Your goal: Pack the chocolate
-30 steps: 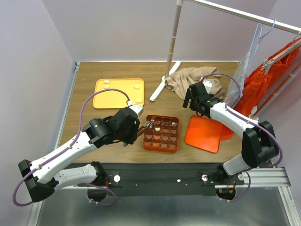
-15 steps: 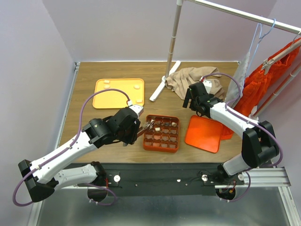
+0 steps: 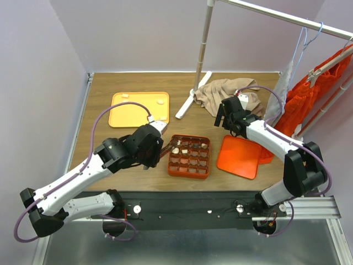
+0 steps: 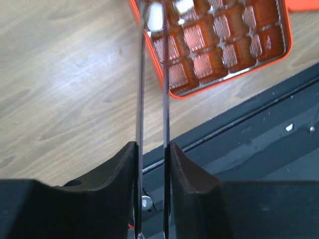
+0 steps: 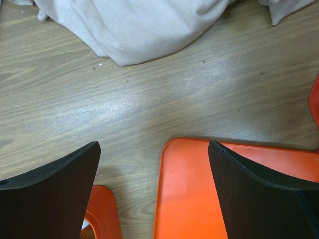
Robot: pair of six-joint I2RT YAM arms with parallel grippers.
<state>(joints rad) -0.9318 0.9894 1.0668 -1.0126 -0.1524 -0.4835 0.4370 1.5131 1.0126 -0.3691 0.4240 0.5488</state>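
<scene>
The left gripper (image 3: pixel 165 148) reaches over the left edge of the orange box (image 3: pixel 189 156), which stands in the middle of the bench (image 3: pixel 99 110) near the front. Its two thin, long fingers (image 4: pixel 140 99) stand almost parallel with only a narrow gap between them. In the left wrist view one white piece of the chocolate (image 4: pixel 155 16) shows between the fingers close to their ends, over a cell in the left column of the box. I cannot tell if the fingers pinch this piece or if it lies free in the cell under them.

More chocolate is in the far row of the box: some brown pieces (image 3: pixel 185 144) and one white piece (image 3: pixel 204 145) at the right end of that row. Most of the other cells show only their ribbed orange bottom. At least three small white pieces (image 3: pixel 160 101) lie on the yellow tray (image 3: pixel 139 113) at the far left of the bench, well apart from the box.

The right gripper (image 5: pixel 153 144) is wide open and holds nothing. It hangs over the bare wood just beyond the far edge of the flat orange tray (image 5: pixel 199 189), which lies just to the right of the box. A beige cloth (image 5: pixel 139 25) lies in a heap on the far side of this gripper. At the far right an orange garment (image 3: pixel 320 88) hangs on a white rack (image 3: pixel 203 44).
</scene>
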